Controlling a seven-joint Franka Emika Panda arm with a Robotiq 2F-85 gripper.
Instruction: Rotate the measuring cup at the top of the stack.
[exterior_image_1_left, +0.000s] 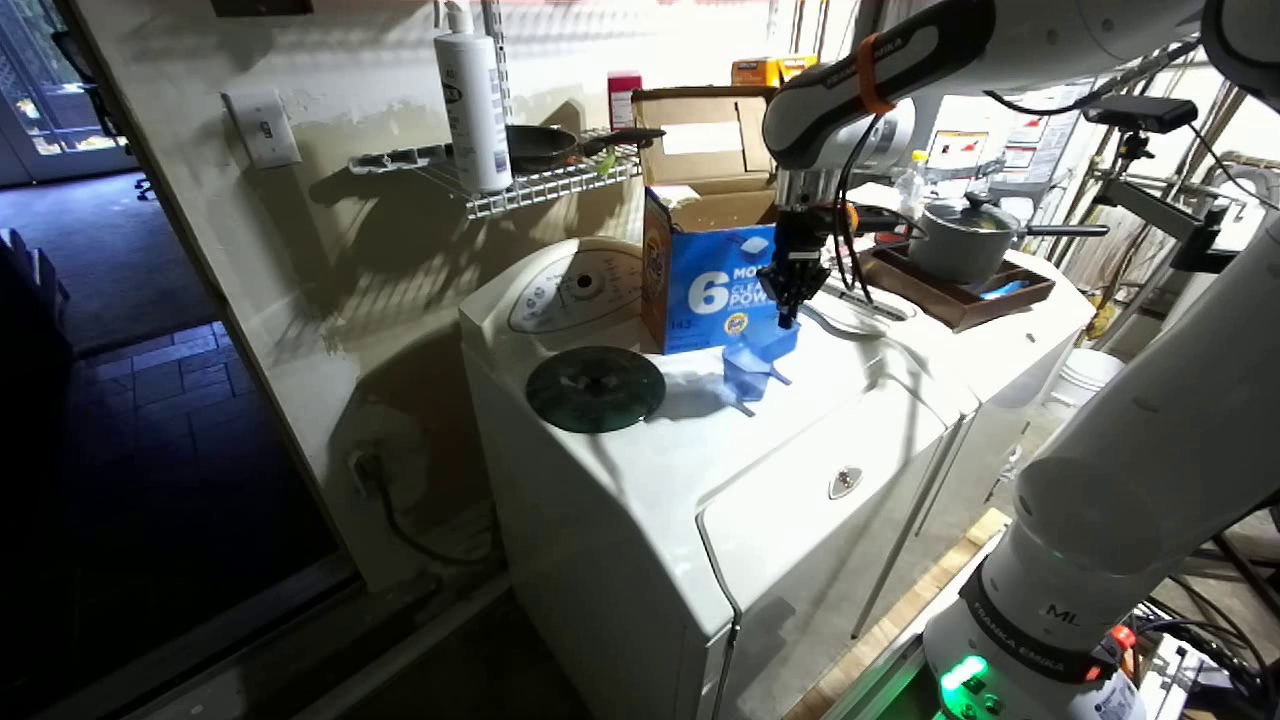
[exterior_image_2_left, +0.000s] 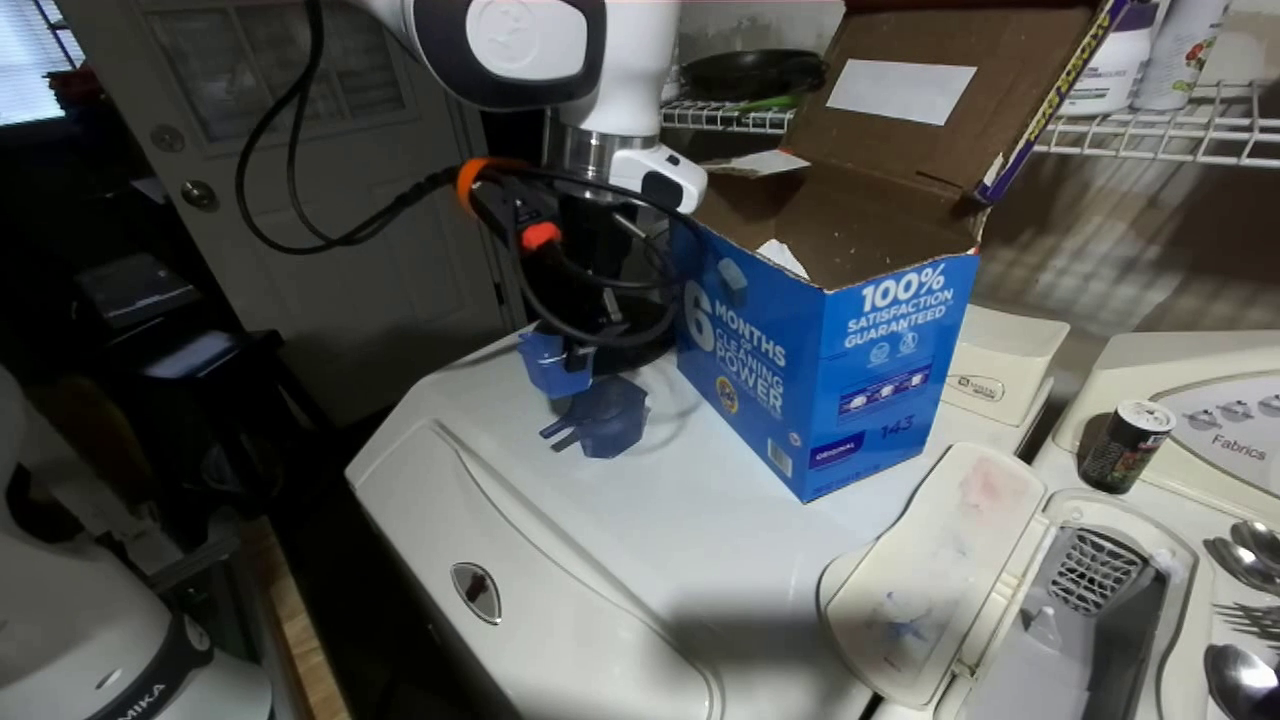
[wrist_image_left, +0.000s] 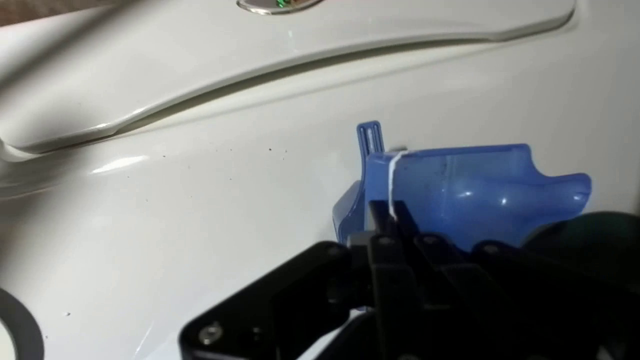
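My gripper (exterior_image_1_left: 789, 314) is shut on the wall of a blue measuring cup (exterior_image_1_left: 772, 340). In the wrist view the cup's white-lit edge runs between the fingertips (wrist_image_left: 392, 212), and the cup (wrist_image_left: 460, 192) extends right with its spout-like end. The held cup (exterior_image_2_left: 553, 366) looks tilted in an exterior view. The stack of blue cups (exterior_image_2_left: 612, 418) sits on the white washer top just below and beside it, with two short handles sticking out. The stack (exterior_image_1_left: 745, 378) shows partly under the held cup, and mostly hidden in the wrist view (wrist_image_left: 349, 212). I cannot tell whether they touch.
A blue box (exterior_image_2_left: 750, 370) with its flap open stands close to the gripper. A dark green round disc (exterior_image_1_left: 596, 390) lies on the washer top (exterior_image_1_left: 640, 470). A pot (exterior_image_1_left: 962, 240) in a wooden tray and an open cream container (exterior_image_2_left: 930, 580) stand further along. A wire shelf (exterior_image_1_left: 560, 185) is behind.
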